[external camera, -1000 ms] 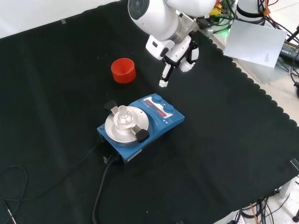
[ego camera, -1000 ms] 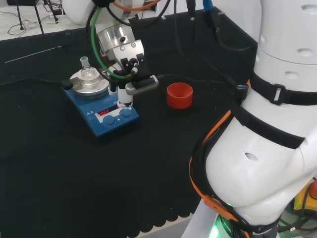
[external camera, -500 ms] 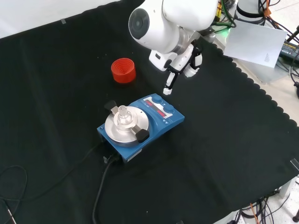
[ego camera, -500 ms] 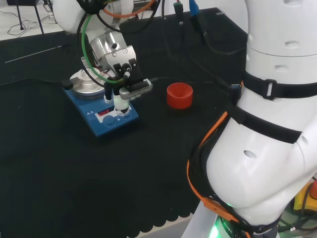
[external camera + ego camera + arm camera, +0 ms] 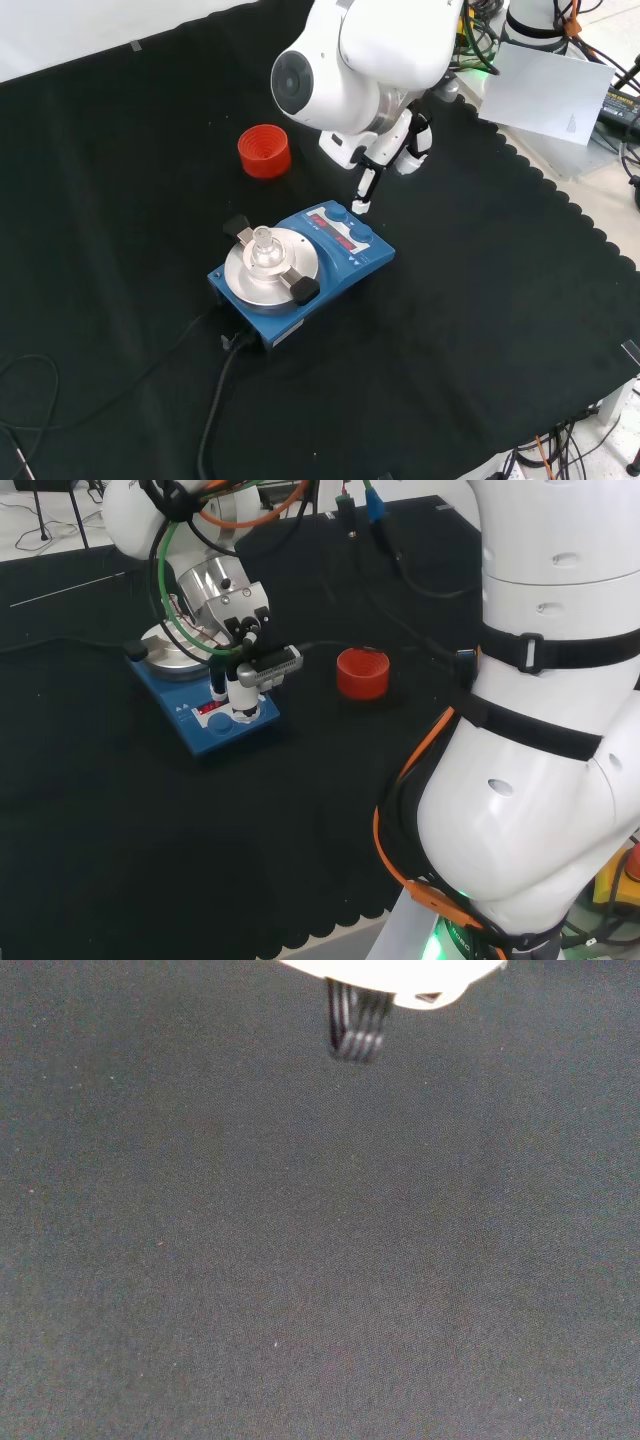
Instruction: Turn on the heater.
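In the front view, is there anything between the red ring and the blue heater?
No. In the front view, only bare black cloth lies between the red ring and the blue heater.

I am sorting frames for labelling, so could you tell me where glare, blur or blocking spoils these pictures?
Head view: the arm's white links cover the right side, and the hand hides part of the heater. Front view: even light, the heater's metal plate shines mildly, and a white link partly hides the hand. Wrist view: a blurred white part of the hand above plain black cloth.
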